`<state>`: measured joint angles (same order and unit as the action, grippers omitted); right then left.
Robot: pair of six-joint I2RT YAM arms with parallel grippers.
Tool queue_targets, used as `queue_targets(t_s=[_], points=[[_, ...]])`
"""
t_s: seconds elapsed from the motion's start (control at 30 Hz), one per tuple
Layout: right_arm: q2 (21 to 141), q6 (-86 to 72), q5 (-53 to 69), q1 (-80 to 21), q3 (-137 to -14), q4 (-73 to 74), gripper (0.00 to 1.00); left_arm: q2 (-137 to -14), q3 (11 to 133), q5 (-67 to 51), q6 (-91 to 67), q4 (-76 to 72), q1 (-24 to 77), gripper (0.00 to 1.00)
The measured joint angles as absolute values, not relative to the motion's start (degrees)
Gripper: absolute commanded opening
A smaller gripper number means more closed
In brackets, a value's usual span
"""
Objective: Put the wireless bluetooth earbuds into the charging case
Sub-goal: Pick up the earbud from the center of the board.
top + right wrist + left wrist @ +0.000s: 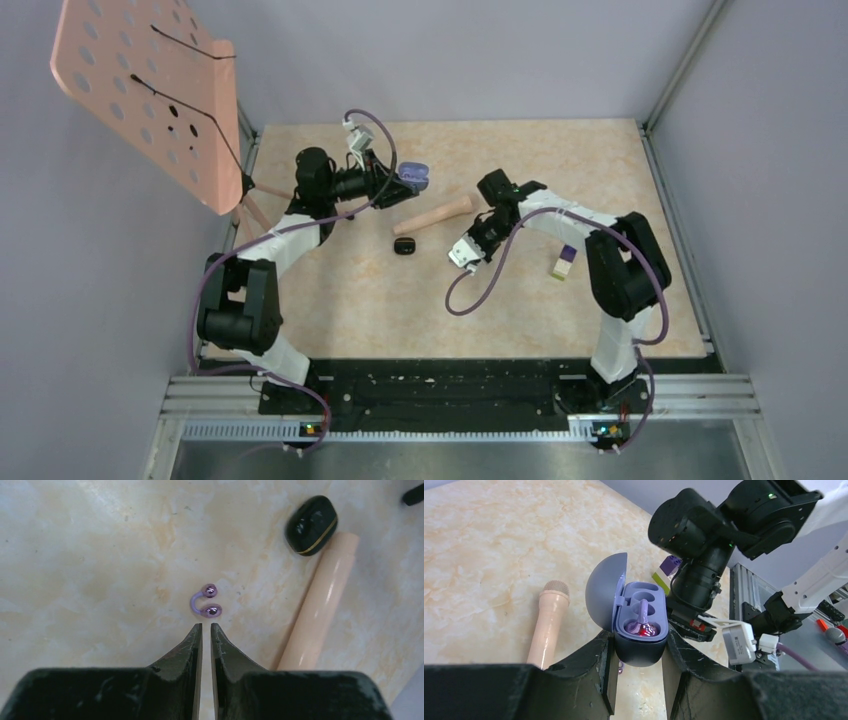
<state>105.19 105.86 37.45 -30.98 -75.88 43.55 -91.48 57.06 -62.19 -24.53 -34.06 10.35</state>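
- Between the tips of my L pincer [639, 636]: the charging case [640, 647], clamped from both sides and held up. It's a smooth, matte lilac-grey shell, rounded, w/ a domed lid hinged open to the pincer's left.
- In the case: moulded lilac wells. One lilac earbud [642, 625] sits in the well nearest the pincer, w/ a red light glowing at it.
- Just ahead of my R pincer [205, 626]: a second earbud [205, 601] on the table, untouched. It's a thin lilac U w/ a glossy bead at each end.
- R pincer: black wedge fingers almost together, only a thin slit, nothing in it.
- Ahead and to the right of the R pincer: a glossy black oval case [311, 525] w/ a gold seam, just beside the end of a smooth peach stick [320, 600].
- Left of the L pincer the same stick shows a rounded mesh head.
- Beyond the L pincer: a purple-and-cream block [664, 575], partly behind the other arm.
- Surface and room: marbled beige table [350, 310], grey walls, a pink perforated board [150, 90] on a stand, and a metal rail at the near edge.
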Motion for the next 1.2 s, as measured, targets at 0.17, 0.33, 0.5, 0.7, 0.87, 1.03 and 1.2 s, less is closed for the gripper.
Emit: queue_targets(t_s=[0.17,0.33,0.5,0.7,0.87,1.03,1.2], points=[[109.1,111.7,36.4,-31.2,-76.8,46.4,0.11,-91.5,56.9,-62.0,-24.5,-33.1,9.8,0.0],[110.3,115.0,35.2,-31.9,-78.0,48.1,0.11,-91.5,56.4,-61.8,-24.3,-32.5,9.4,0.0],[111.5,116.2,34.3,-32.4,-79.4,48.4,0.12,-91.3,55.6,-61.8,-24.0,-31.7,9.1,0.0],[113.2,117.5,33.8,-32.6,-80.0,49.4,0.12,-91.3,55.3,-61.6,-23.8,-31.3,9.0,0.0],[114.1,118.1,33.5,-32.9,-81.1,50.1,0.14,-91.2,55.3,-61.5,-23.8,-31.2,8.9,0.0],[114.2,118.5,32.7,-33.2,-81.8,50.5,0.14,-91.2,55.2,-61.4,-23.8,-31.2,8.9,0.0],[116.7,118.6,31.6,-33.4,-82.9,50.7,0.14,-91.2,55.0,-61.4,-23.8,-31.2,8.6,0.0]])
